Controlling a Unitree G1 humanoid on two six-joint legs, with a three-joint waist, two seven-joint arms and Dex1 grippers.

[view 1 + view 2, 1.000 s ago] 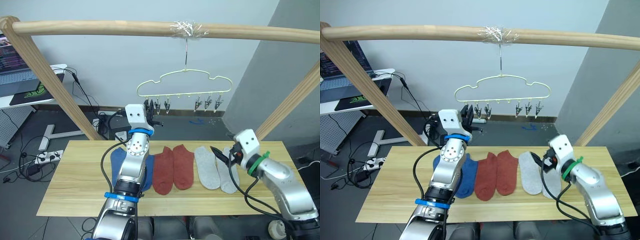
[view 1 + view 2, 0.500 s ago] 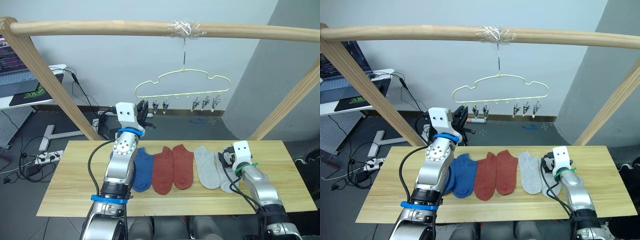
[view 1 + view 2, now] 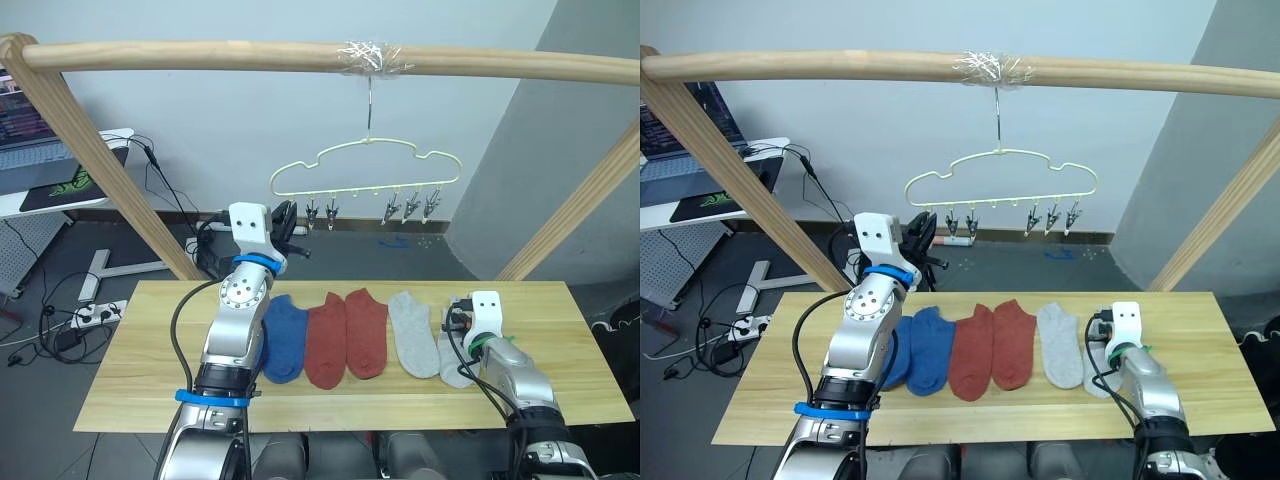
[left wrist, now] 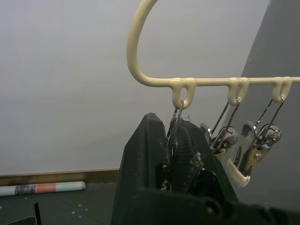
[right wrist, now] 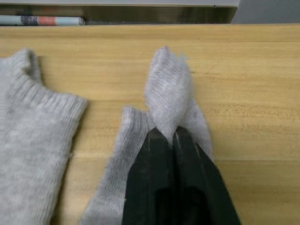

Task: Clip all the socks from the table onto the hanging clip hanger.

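Several socks lie in a row on the table (image 3: 150, 370): blue (image 3: 285, 338), two rust red (image 3: 325, 345) (image 3: 366, 330), and light grey (image 3: 412, 332). My right gripper (image 5: 169, 133) is low at the right end of the row. It is shut on the cuff of the rightmost grey sock (image 5: 168, 89), bunching the knit upward. The pale yellow clip hanger (image 3: 368, 165) hangs from the top pole by its hook. My left gripper (image 4: 171, 126) is raised to the hanger's left end, shut on the leftmost clip (image 4: 177, 123). The other clips (image 4: 225, 138) hang free.
A round wooden pole frame (image 3: 200, 55) spans the scene. Its slanted legs come down at the left (image 3: 110, 170) and right (image 3: 580, 200) of the table. Behind on the left are a desk with a laptop (image 3: 40, 150) and cables on the floor.
My right arm has come down to the table, and its fingers went from wide open to shut on the grey sock's cuff. The left gripper stayed on its clip, shifting slightly left.
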